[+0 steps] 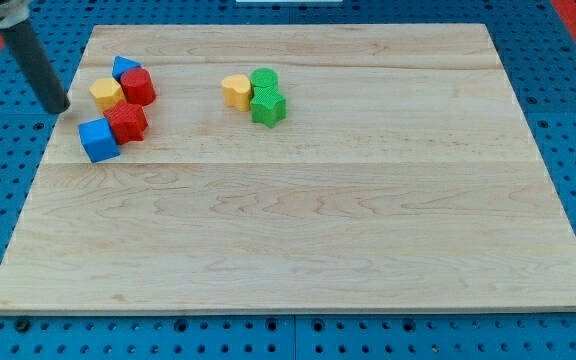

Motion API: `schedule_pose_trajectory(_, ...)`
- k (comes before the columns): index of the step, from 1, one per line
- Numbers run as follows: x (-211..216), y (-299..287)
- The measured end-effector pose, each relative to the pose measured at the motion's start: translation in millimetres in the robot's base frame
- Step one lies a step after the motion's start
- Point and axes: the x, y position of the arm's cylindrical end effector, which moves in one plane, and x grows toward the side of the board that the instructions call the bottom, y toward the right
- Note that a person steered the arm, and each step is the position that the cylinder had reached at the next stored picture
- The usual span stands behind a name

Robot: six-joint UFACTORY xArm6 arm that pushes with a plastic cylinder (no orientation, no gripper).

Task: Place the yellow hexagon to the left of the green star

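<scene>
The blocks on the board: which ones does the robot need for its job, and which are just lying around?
For the job:
my tip, at the view's left, beside the yellow hexagon
yellow hexagon
green star

Just lying about:
yellow block touching the green ones
green round block
blue block
red block
red star-like block
blue cube

My straight dark rod (36, 58) leans in from about eleven o'clock at the view's top left corner, tilted so its upper end sits further left. My tip (60, 108) points toward five o'clock, low at the rod's end.
</scene>
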Motion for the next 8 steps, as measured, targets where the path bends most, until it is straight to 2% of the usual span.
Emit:
schedule_pose_trajectory(1,-14,9)
schedule_pose_trajectory(3,-13,80)
schedule_pose_trajectory(5,-4,78)
schedule_pose_trajectory(7,21,102)
schedule_pose_trajectory(8,9,143)
